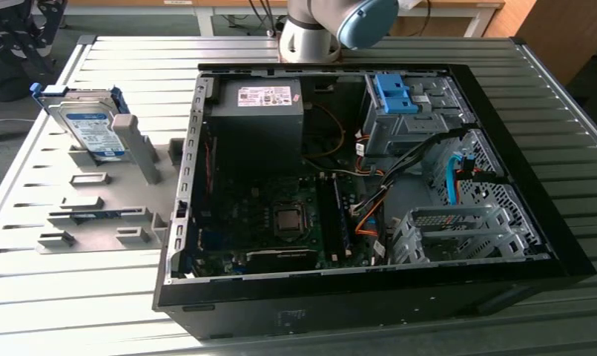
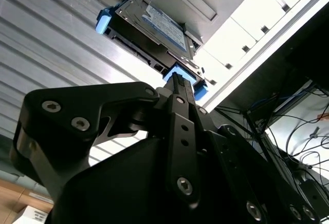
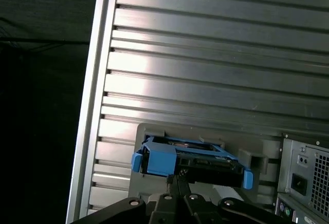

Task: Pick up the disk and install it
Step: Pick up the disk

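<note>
The silver disk, blue-framed and white-labelled, stands on edge.

An open computer case is laid on a slatted metal bench. Inside it, a grey power supply is mounted far back, a motherboard nearer, and a metal drive cage is set at the exterior view's right. A grey slotted holder is placed beside the case, at the exterior view's left
</note>
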### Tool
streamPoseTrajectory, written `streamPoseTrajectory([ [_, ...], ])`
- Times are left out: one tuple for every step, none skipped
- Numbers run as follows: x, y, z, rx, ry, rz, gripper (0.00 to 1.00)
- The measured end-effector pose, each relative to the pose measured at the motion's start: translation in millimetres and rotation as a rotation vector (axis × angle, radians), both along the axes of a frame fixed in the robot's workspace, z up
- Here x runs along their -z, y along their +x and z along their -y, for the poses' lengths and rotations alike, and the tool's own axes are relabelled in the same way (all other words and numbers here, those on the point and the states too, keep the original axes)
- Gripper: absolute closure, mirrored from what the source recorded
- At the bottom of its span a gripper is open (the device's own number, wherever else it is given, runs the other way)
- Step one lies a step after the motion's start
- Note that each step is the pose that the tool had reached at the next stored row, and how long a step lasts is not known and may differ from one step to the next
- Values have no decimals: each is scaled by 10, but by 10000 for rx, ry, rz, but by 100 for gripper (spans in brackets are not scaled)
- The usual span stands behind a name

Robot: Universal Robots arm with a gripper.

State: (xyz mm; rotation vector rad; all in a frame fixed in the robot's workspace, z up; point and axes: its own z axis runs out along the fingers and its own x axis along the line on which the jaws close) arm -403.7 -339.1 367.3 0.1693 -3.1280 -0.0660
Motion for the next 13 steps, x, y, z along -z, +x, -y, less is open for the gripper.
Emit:
streamPoseTrajectory([
  [0,0,0,-29,0,0,89],
  [0,0,0,-60,0,0,89],
  [0,0,0,-88,0,0,89],
  [0,0,0,-116,0,0,89],
  [0,0,0,-144,0,0,89],
  [0,0,0,-172,0,0,89],
  [0,0,0,-201,0,0,89],
  [0,0,0,-230,0,0,89],
  [0,0,0,-261,0,-1,89],
  [0,0,0,-291,0,-1,89],
  [0,0,0,-322,0,0,89],
  [0,0,0,-353,0,0,89],
  [0,0,0,-382,0,0,89],
])
